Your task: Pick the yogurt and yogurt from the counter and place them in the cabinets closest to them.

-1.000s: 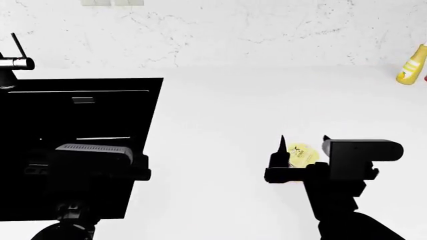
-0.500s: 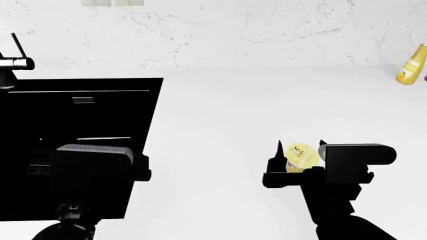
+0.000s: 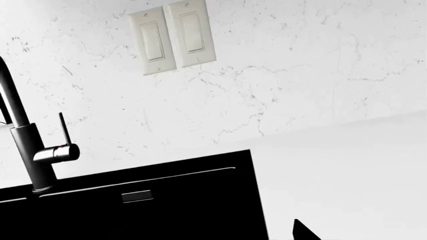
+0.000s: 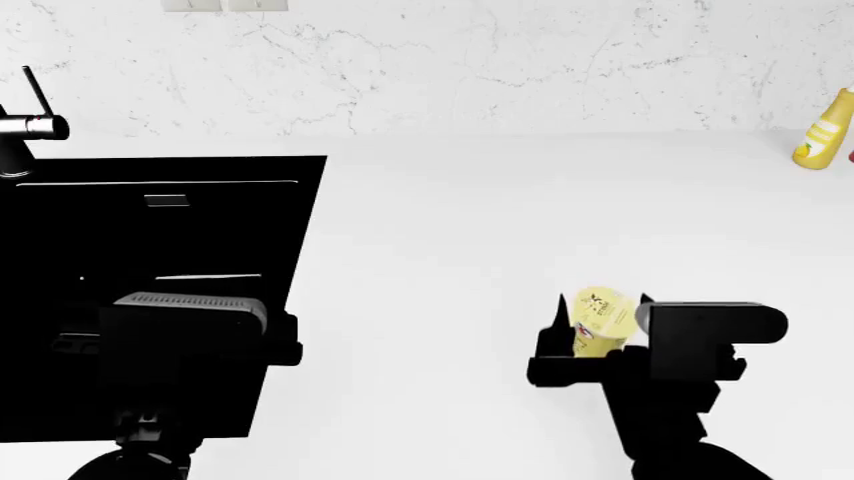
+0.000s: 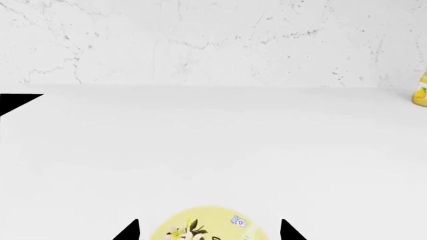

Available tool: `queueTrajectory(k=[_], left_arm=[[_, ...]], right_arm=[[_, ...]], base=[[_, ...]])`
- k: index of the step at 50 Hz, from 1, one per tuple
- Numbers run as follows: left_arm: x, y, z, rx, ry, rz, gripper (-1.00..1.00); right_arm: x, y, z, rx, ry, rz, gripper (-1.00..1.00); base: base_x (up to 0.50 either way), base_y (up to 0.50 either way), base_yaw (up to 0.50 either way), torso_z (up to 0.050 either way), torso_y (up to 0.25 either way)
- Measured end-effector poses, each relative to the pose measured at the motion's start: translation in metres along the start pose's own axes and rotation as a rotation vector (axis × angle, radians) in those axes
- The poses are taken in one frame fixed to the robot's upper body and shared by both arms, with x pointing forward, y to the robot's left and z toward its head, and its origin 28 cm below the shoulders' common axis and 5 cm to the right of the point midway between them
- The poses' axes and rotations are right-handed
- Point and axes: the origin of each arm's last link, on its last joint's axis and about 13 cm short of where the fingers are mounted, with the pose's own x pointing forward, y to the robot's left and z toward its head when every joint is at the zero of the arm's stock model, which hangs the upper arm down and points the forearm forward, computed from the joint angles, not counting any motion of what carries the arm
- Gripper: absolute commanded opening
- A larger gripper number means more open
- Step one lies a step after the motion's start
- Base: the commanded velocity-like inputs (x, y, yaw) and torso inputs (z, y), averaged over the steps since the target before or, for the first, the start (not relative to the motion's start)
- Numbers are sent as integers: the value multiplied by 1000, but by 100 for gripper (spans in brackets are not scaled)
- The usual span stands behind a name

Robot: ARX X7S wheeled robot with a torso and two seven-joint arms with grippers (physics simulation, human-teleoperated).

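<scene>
A: Biggest first. White bench (image 4: 441, 230) fills the head view, black sink (image 4: 147, 290) cut into it at the left, tap (image 4: 27, 125) at the sink's back corner. Marbled wall (image 4: 441, 60) behind, two light switches (image 3: 172, 36) on it.

B: The arms?

A: Left gripper (image 4: 187, 335) hangs over the sink, dark against dark; cannot tell whether its fingers are parted or closed. Only one fingertip shows in the left wrist view.

B: Right side?

A: Right gripper (image 4: 597, 325) is low over the bench on the right, its fingers (image 4: 553, 325) spread either side of the yellow yogurt (image 4: 601, 318). A gap shows on both sides in the right wrist view, so no grip.

B: Change from a second ago?

A: The right gripper has drawn back toward the robot and sunk lower. More of the cup's side shows now, and it looks tilted rather than lid-on. Left arm unchanged.

B: Smaller stuff?

A: Yellow squeeze bottle (image 4: 823, 130) at the far right by the wall, well apart from the cup.
</scene>
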Motion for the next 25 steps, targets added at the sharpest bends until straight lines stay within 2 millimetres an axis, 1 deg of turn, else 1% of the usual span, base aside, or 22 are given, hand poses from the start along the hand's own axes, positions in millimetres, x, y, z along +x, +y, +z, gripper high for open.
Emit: queueTrajectory(k=[7, 8, 18, 25], left_arm=[[0, 0, -1, 0, 1, 0, 100], [0, 0, -1, 0, 1, 0, 100], [1, -1, 0, 1, 0, -1, 100], [2, -1, 0, 1, -2, -5, 100]], right_arm=[[0, 0, -3, 3, 10, 1, 100], [0, 0, -3, 4, 11, 1, -100], [0, 1, -3, 12, 11, -1, -100], [0, 1, 3, 8, -6, 3, -100]], base=[[0, 0, 0, 0, 0], [0, 0, 0, 0, 0], [0, 0, 0, 0, 0], [0, 0, 0, 0, 0]])
